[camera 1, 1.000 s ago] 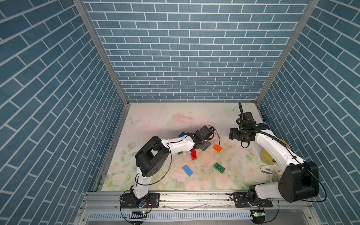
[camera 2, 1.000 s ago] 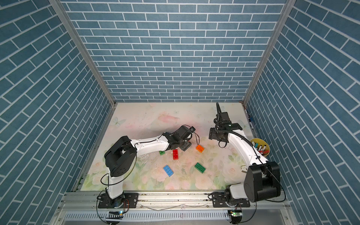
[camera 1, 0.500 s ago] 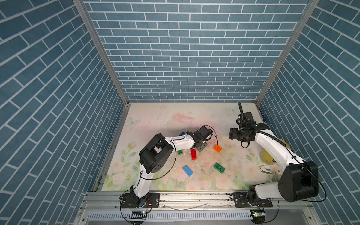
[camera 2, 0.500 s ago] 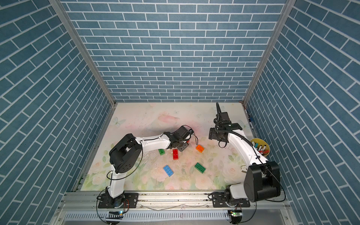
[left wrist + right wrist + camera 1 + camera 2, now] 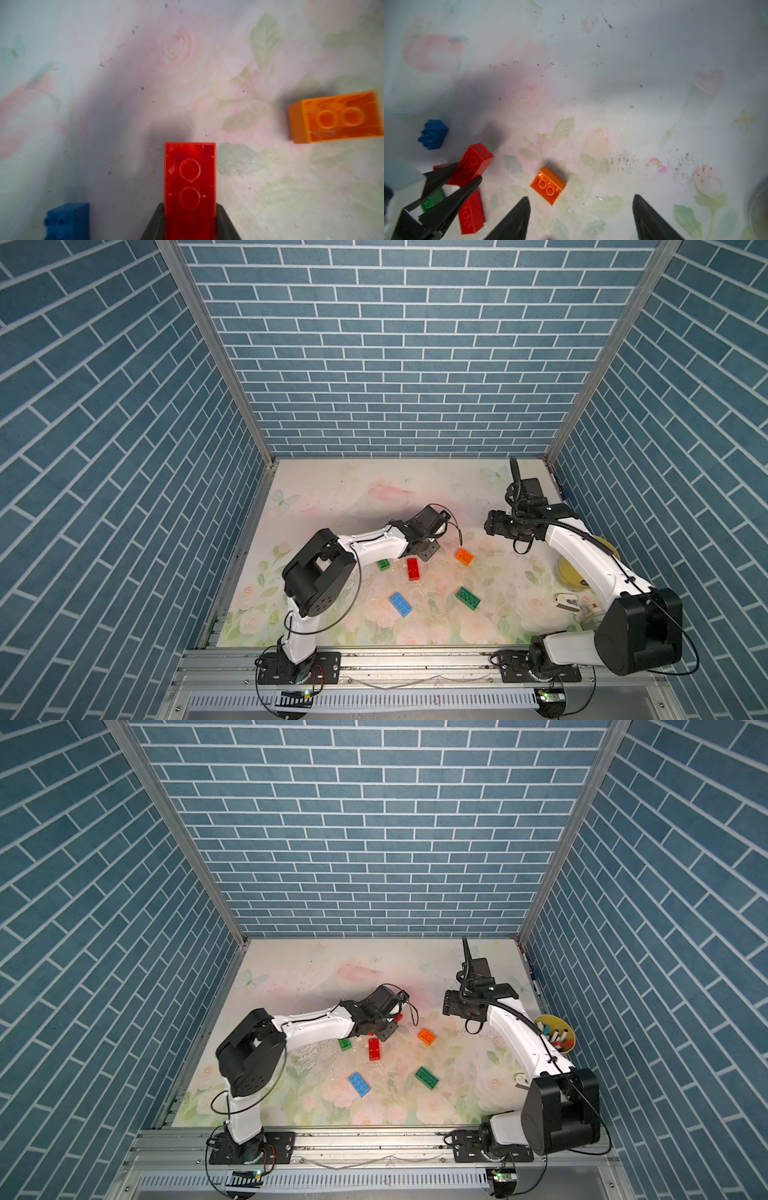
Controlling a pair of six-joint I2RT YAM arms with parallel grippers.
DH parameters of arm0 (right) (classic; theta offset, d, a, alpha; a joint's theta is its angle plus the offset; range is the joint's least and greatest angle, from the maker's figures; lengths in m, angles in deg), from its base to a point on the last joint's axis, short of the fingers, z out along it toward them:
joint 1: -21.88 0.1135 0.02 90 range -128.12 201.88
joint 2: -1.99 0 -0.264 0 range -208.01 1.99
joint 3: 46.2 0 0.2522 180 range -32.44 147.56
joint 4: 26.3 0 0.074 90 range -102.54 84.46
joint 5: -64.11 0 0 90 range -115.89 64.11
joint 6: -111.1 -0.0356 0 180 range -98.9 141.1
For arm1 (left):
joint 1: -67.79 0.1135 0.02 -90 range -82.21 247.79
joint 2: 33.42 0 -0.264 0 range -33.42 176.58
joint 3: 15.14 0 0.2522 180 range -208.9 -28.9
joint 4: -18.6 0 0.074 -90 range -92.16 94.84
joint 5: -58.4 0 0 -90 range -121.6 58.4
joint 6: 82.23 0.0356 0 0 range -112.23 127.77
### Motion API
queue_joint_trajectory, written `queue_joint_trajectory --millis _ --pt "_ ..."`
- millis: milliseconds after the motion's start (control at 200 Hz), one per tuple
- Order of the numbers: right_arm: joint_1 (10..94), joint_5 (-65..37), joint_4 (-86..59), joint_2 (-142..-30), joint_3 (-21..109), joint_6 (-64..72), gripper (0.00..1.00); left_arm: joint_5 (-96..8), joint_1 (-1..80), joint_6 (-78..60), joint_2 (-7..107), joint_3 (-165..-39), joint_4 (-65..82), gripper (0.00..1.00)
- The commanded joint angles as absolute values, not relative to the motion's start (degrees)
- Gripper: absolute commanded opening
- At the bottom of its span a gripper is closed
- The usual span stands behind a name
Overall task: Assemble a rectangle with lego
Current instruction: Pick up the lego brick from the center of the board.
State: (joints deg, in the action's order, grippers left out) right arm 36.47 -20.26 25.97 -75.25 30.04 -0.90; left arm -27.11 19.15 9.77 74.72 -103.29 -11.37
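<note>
Zero joined yet: clamps red brick (image 5: 189, 178) in left gripper (image 5: 190, 209), holds right gripper (image 5: 581, 196) open, empty; leaves orange brick (image 5: 464, 556), green brick (image 5: 468, 598), light blue brick (image 5: 401, 605) scattered apart.

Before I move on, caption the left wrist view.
Left claw shut on a red brick, underside facing the camera; orange brick and blue brick lie nearby.

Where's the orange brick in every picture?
In a top view: orange brick, on the mat between left pincer and right pincer.
In a top view: orange brick, same spot.
Left wrist view: orange brick, beside the held red brick.
Right wrist view: orange brick, just ahead of the right pincer.
Shared landmark: the left pincer, close beside it in every view.
</note>
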Motion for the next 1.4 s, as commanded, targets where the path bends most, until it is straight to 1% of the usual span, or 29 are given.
queue_joint_trajectory --millis 0,85,195,315,375,440,675,815,940,1245,1395 --pt "36.64 -14.20 20.46 -69.92 30.07 0.65 0.79 -33.82 21.66 8.87 65.57 -102.61 -10.95 0.00" --pt "36.64 -11.14 18.26 -68.24 30.70 1.26 0.79 -41.04 24.27 7.84 60.15 -101.69 -10.96 0.00" --pt "36.64 2.16 13.03 -67.09 31.24 3.01 0.75 -51.11 27.72 5.36 53.55 -99.11 -8.69 0.00" --pt "36.73 17.16 1.25 -66.66 30.12 -1.68 0.70 -61.42 31.60 0.92 47.35 -94.75 -2.60 0.00" --pt "37.24 22.14 -3.90 -67.13 29.89 -4.49 0.68 -65.83 33.17 -1.79 44.92 -92.66 1.23 0.00" --pt "38.48 24.76 -6.95 -67.72 30.26 -6.21 0.68 -69.71 34.12 -4.54 43.10 -90.64 5.02 0.00" --pt "45.29 25.31 -10.56 -69.83 32.38 -7.02 0.68 -77.36 34.65 -11.79 40.37 -87.23 15.53 0.00" --pt "47.04 24.31 -11.53 -70.70 32.17 -7.41 0.69 -79.19 34.71 -15.32 38.94 -85.63 20.60 0.00" --pt "47.91 23.78 -12.87 -70.67 32.24 -7.90 0.68 -79.17 34.70 -16.38 38.81 -84.79 21.79 0.00" --pt "49.65 23.25 -16.21 -71.25 31.81 -9.74 0.58 -80.24 34.74 -20.26 39.15 -83.61 27.06 0.00" --pt "49.89 22.89 -17.33 -71.45 32.09 -10.35 0.56 -81.17 34.69 -22.76 39.82 -82.85 30.57 0.00"
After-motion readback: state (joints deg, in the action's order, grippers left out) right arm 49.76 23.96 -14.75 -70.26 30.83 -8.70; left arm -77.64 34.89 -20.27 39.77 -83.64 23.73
